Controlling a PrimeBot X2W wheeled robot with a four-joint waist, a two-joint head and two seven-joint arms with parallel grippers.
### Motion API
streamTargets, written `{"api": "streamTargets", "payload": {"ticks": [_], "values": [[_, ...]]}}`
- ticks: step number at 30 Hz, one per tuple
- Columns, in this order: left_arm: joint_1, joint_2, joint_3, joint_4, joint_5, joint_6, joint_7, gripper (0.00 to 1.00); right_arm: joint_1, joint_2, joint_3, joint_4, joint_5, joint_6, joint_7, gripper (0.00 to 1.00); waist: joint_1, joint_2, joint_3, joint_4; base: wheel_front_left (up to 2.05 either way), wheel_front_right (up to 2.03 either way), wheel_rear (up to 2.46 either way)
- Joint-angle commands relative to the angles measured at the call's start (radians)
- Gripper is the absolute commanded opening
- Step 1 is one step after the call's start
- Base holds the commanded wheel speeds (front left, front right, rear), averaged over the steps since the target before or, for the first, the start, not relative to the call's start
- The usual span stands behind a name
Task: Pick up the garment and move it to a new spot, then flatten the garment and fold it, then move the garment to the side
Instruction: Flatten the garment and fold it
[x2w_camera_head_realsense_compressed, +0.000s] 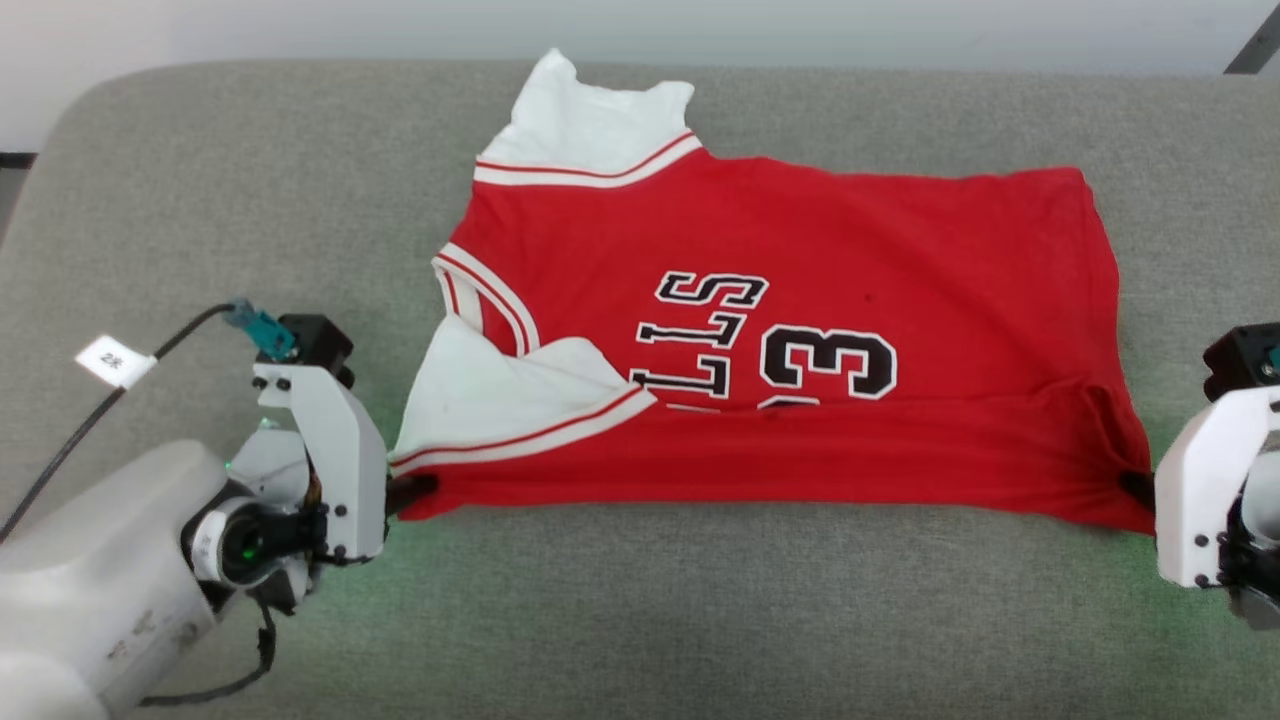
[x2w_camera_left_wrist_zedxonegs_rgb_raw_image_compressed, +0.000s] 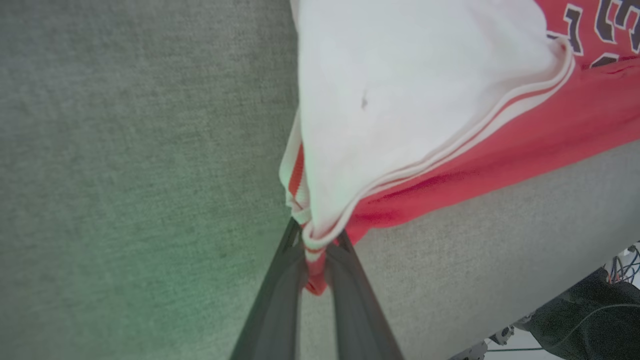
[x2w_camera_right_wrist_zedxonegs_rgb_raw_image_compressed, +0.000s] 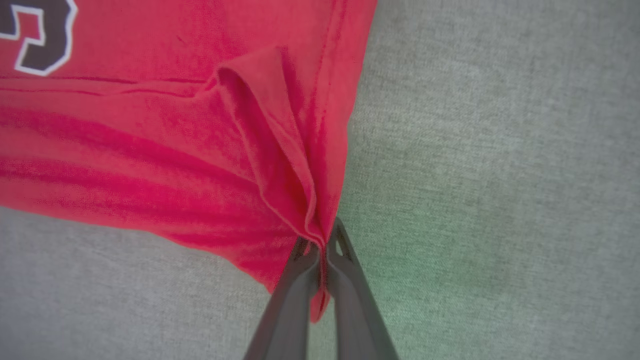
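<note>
The shirt (x2w_camera_head_realsense_compressed: 800, 250) lay spread on the gray table (x2w_camera_head_realsense_compressed: 200, 200), with its near edge folded over. My left claw (x2w_camera_left_wrist_zedxonegs_rgb_raw_image_compressed: 318, 234) was clenched on the corner by the white sleeve. My right claw (x2w_camera_right_wrist_zedxonegs_rgb_raw_image_compressed: 320, 237) was clenched on the hem corner. The shirt looked soft, light and floppy. I thought it would sag in the middle, so the corners were good spots to hold.

garment (x2w_camera_head_realsense_compressed: 800, 240): matt red cloth | surface (x2w_camera_head_realsense_compressed: 250, 180): grey woven fabric, coarse | gripper fingers (x2w_camera_left_wrist_zedxonegs_rgb_raw_image_compressed: 280, 300): dark smooth plastic
</note>
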Motion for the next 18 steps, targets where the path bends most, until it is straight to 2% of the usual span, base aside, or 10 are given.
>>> {"api": "streamTargets", "payload": {"ticks": [1,12,18], "values": [[0.012,0.025,-0.005,-0.020,0.008,0.021,0.007,0.00,0.025,-0.016,-0.015,-0.013,0.005,-0.002,0.016,0.00,0.0000,0.0000,-0.009,0.005,0.00,0.00,0.00],[0.088,0.149,-0.021,-0.292,-0.015,0.179,0.046,0.00,0.152,-0.034,-0.061,-0.171,0.037,-0.002,0.167,0.00,0.0000,0.0000,-0.041,0.014,0.00,0.00,0.00],[0.129,0.173,-0.027,-0.375,-0.019,0.228,0.039,0.00,0.195,-0.014,-0.085,-0.215,0.032,-0.002,0.199,0.00,0.0000,0.0000,-0.040,0.013,0.00,0.00,0.00]]}}
